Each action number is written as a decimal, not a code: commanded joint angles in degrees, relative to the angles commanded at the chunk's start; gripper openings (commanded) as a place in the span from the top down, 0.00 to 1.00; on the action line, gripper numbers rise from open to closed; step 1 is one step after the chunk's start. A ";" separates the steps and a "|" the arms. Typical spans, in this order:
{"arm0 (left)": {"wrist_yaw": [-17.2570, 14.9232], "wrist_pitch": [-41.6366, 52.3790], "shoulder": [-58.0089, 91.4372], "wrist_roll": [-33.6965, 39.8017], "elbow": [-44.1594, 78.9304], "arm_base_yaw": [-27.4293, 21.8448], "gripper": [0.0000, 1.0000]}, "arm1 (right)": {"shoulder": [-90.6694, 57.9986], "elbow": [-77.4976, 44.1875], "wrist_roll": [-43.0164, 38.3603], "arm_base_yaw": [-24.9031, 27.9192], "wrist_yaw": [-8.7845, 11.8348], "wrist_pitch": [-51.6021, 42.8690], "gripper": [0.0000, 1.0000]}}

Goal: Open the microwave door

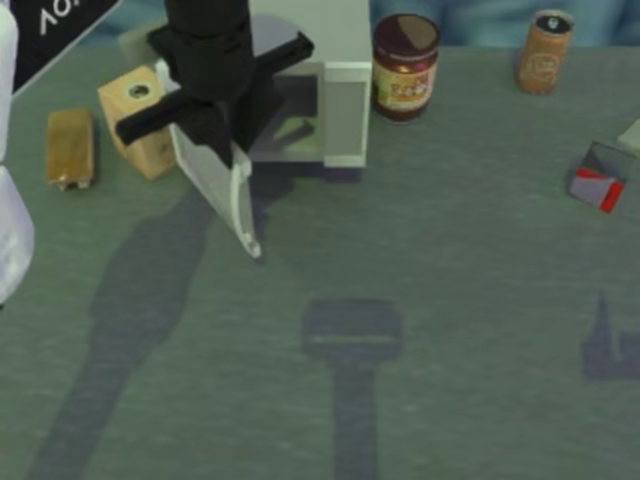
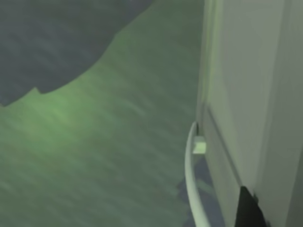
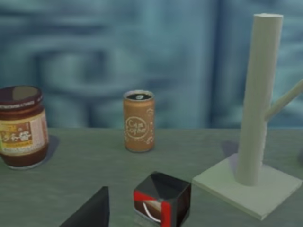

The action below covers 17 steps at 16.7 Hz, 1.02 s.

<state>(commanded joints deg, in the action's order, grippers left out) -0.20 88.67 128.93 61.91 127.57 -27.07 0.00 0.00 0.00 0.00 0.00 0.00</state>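
The light grey-white microwave (image 1: 335,60) stands at the back, left of centre. The microwave door (image 1: 212,178) is swung out toward the table's front left, its free edge pointing at the front. My left gripper (image 1: 215,135) hangs over the door's upper free corner. In the left wrist view the door panel (image 2: 246,94) carries a curved white handle (image 2: 191,179). My left gripper (image 2: 213,222) is not gripping that handle, one black finger (image 2: 249,212) lying against the panel and the other out of frame. My right gripper (image 3: 135,223) is open and holds nothing, parked at the right.
A tan wooden block (image 1: 140,120) and a flat tan slab (image 1: 70,148) lie left of the door. A dark-lidded jar (image 1: 405,65) and a brown can (image 1: 545,50) stand at the back. A black-and-red box (image 1: 598,178) and a white post stand (image 3: 255,118) are at the right.
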 joint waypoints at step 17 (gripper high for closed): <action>0.01 -1.75 -0.56 -0.04 -2.26 0.04 1.00 | 0.00 0.00 0.00 0.00 0.00 0.00 0.00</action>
<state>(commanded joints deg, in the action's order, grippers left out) -0.20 86.92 128.38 61.87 125.30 -27.03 0.00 0.00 0.00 0.00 0.00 0.00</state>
